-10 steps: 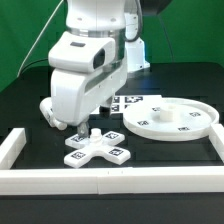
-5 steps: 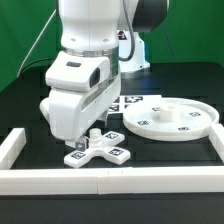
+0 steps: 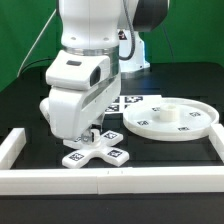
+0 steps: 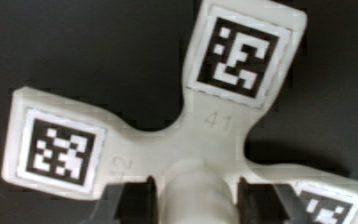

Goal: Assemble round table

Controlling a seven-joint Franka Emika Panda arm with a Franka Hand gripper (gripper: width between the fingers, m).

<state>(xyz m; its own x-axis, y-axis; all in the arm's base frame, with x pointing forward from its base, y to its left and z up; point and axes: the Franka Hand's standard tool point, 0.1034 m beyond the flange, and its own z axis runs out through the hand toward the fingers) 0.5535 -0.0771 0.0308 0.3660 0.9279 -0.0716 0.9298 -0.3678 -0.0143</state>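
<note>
Black tabletop (image 3: 30, 110) is carrying the whole scene, and a long white border rail (image 3: 110, 181) is running along its near edge and up both sides. The bulky white robot arm (image 3: 85, 60) is leaning down over the exterior view's left half of the table. On the exterior view's right, the large flat round disc (image 3: 195, 118) is lying flat, well apart from the arm. The marker board (image 3: 130, 101) is lying just behind the disc's inner edge.

Directly beneath the arm, near the front rail, the white cross-shaped base (image 3: 108, 153) is resting flat on the table, its spokes showing black-and-white square tags. In the wrist view the base (image 4: 176, 130) is filling most of the picture, with three tagged spokes showing.

The short cylinder leg (image 4: 194, 195) is standing at the hub of the cross. The gripper (image 4: 194, 203) is reaching down around it. Its dark fingers (image 4: 137, 205) are closing in on the leg from both sides, but the claw is not yet clamping the leg.
</note>
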